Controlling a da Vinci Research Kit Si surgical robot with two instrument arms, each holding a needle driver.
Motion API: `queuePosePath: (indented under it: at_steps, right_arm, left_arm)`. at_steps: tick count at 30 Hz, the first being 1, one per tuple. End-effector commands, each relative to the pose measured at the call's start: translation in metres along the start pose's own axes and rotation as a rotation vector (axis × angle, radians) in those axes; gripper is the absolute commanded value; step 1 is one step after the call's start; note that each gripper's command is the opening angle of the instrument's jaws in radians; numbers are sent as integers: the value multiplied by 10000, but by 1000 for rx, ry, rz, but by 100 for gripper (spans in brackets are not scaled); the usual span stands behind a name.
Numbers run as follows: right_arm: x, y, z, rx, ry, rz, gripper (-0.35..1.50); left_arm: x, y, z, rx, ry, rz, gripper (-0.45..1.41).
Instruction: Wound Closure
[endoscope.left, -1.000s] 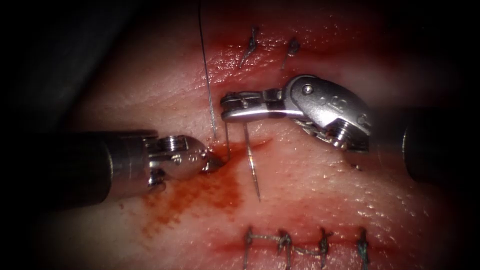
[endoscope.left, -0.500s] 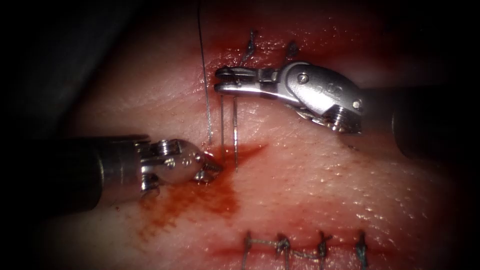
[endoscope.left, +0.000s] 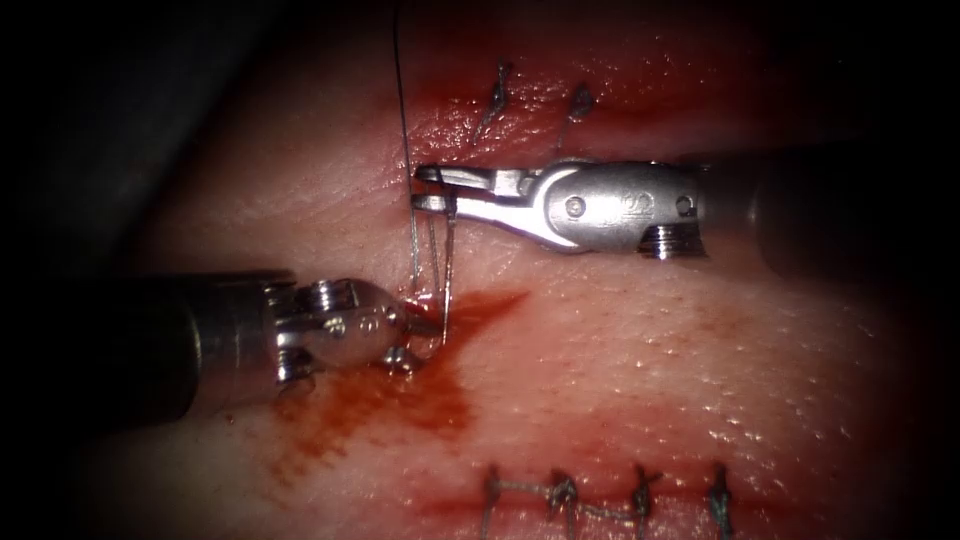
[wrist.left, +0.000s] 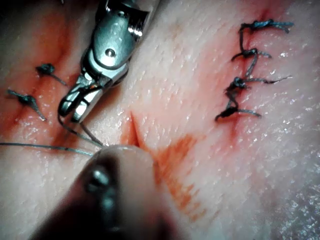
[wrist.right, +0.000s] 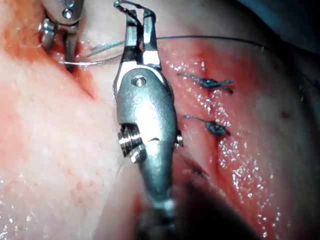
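Right tool jaws clamp the needle mid-curve, clear above the tissue. Left tool tip at the cut, jaw state unclear; thread alongside.

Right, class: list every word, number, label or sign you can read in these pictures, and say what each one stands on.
None can be read.
Right tool: faint engraved marks on its wrist housing in the endoscope view, too small and blurred to read.
Left tool: similar faint marks on its housing, also unreadable.
Tissue, needle and thread: no writing on them.
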Motion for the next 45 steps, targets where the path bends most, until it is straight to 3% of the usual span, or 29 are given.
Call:
queuePosePath:
  at_steps: [1, 7, 14, 24, 32, 39, 41, 45]
  right_arm:
    - [-3, -6, 7, 2, -5, -16, -35]
    - [-1, -19, 8, -21, 1, -64, -35]
    - [-13, -44, -1, 18, -29, -102, -35]
    - [-19, -40, -5, 71, -61, -115, -35]
    - [-24, -40, -6, 96, -79, -120, -35]
    - [-24, -36, -7, 114, -98, -119, -35]
    - [-21, -31, -8, 132, -106, -115, -35]
    - [-18, -24, -4, 166, -117, -106, -35]
  left_arm:
    - [3, -2, 7, -2, 1, -4, 73]
    - [4, -4, 5, -5, 3, -3, 73]
    - [-1, -5, 0, -10, 7, -9, 71]
    - [0, -3, -6, -11, 9, -11, 69]
    - [15, 9, -30, 22, 63, -33, 66]
    - [27, 24, -63, 133, 141, -29, 64]
    - [33, 38, -73, 205, 188, -28, 54]
    - [46, 66, -69, 257, 210, -24, 44]
